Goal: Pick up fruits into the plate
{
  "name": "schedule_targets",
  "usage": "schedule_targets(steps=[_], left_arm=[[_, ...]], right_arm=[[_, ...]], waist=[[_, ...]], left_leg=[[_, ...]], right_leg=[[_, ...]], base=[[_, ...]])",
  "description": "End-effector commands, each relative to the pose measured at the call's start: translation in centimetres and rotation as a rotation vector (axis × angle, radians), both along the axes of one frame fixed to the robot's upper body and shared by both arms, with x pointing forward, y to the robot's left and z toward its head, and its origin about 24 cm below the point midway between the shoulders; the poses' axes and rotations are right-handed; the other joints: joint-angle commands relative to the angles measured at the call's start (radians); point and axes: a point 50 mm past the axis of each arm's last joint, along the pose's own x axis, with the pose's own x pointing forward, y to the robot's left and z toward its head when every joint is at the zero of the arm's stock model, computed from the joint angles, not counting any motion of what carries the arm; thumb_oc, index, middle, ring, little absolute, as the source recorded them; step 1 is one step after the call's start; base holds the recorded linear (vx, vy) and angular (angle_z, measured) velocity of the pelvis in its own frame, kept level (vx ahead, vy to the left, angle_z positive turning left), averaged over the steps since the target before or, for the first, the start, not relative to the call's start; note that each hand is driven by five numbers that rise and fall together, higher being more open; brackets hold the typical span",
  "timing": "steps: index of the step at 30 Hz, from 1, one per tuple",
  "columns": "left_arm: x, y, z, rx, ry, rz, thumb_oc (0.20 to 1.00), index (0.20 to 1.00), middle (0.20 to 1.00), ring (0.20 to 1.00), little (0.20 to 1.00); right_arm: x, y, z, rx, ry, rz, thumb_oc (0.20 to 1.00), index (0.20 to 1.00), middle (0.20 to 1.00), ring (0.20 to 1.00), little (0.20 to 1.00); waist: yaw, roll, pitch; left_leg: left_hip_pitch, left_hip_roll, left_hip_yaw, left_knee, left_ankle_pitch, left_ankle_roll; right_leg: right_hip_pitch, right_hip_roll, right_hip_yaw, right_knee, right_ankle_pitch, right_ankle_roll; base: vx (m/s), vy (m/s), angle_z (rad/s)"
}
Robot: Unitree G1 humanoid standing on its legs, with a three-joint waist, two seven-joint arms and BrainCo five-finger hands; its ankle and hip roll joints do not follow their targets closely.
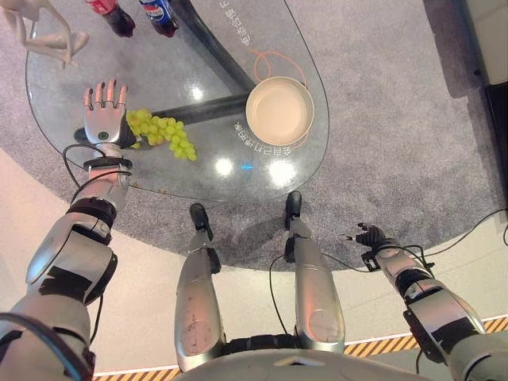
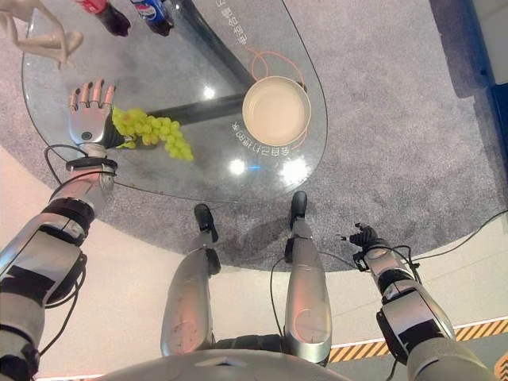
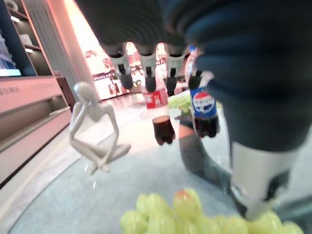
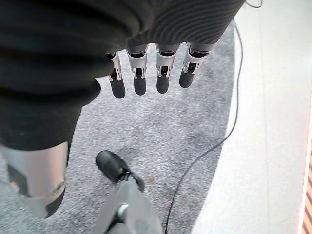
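Observation:
A bunch of green grapes (image 1: pixel 163 133) lies on the glass table (image 1: pixel 71 71), left of the middle. My left hand (image 1: pixel 105 113) hovers flat just left of the bunch, open with straight fingers (image 3: pixel 146 78); its thumb (image 3: pixel 253 190) reaches down beside the grapes (image 3: pixel 195 217). The cream round plate (image 1: pixel 279 109) stands empty at the table's right side, about a hand's length from the grapes. My right hand (image 1: pixel 371 238) hangs low at my right side over the carpet, off the table, open with relaxed fingers (image 4: pixel 141 78) and holding nothing.
Two cola bottles (image 1: pixel 117 17) (image 1: pixel 161 14) stand at the table's far edge, and a white figurine (image 1: pixel 40 28) sits at the far left corner. Grey carpet (image 1: pixel 397 119) surrounds the table.

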Motion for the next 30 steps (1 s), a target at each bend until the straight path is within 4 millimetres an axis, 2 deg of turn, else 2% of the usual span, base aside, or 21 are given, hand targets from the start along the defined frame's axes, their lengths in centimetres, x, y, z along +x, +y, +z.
schedule_targets(steps=[1, 7, 14, 21, 30], left_arm=[[-0.7, 2.5, 1.7, 0.052, -0.033, 0.101, 1.0, 1.0, 1.0, 1.0, 1.0], [-0.9, 2.7, 1.8, 0.05, -0.076, 0.133, 1.0, 1.0, 1.0, 1.0, 1.0], [-0.8, 3.0, 2.9, 0.045, -0.117, 0.152, 1.0, 1.0, 1.0, 1.0, 1.0], [-0.7, 2.7, 3.3, 0.067, -0.148, 0.146, 1.0, 1.0, 1.0, 1.0, 1.0], [-0.6, 3.0, 5.6, 0.093, -0.191, 0.149, 1.0, 1.0, 1.0, 1.0, 1.0]], right_arm=[[-1.1, -1.9, 0.1, -0.044, -0.005, -0.047, 1.0, 1.0, 1.0, 1.0, 1.0], [0.0, -1.9, 1.2, -0.034, -0.064, -0.023, 1.0, 1.0, 1.0, 1.0, 1.0], [-0.3, -1.9, 1.1, -0.039, -0.065, -0.028, 1.0, 1.0, 1.0, 1.0, 1.0], [-0.4, -2.2, 1.4, -0.043, -0.088, -0.013, 1.0, 1.0, 1.0, 1.0, 1.0], [0.0, -1.9, 2.2, -0.041, -0.153, 0.019, 1.0, 1.0, 1.0, 1.0, 1.0]], waist=[[-0.01, -0.007, -0.014], [-0.017, -0.004, -0.014], [-0.029, -0.001, -0.014], [-0.042, 0.003, -0.014], [-0.066, 0.002, -0.014]], left_leg=[[-0.112, -0.077, -0.016, 0.15, -0.109, 0.032], [-0.19, -0.079, -0.018, 0.219, -0.13, 0.034], [-0.278, -0.071, -0.028, 0.311, -0.166, 0.041], [-0.307, -0.074, -0.025, 0.323, -0.172, 0.042], [-0.356, -0.077, -0.024, 0.339, -0.175, 0.039]], right_leg=[[-0.069, 0.064, -0.016, 0.157, -0.107, -0.028], [-0.141, 0.068, -0.009, 0.208, -0.12, -0.039], [-0.228, 0.064, 0.002, 0.29, -0.145, -0.05], [-0.261, 0.068, 0.015, 0.297, -0.143, -0.05], [-0.31, 0.068, 0.029, 0.296, -0.129, -0.047]], base=[[0.0, 0.0, 0.0], [0.0, 0.0, 0.0], [0.01, 0.011, -0.03], [0.02, 0.043, -0.02], [0.01, 0.029, -0.01]])
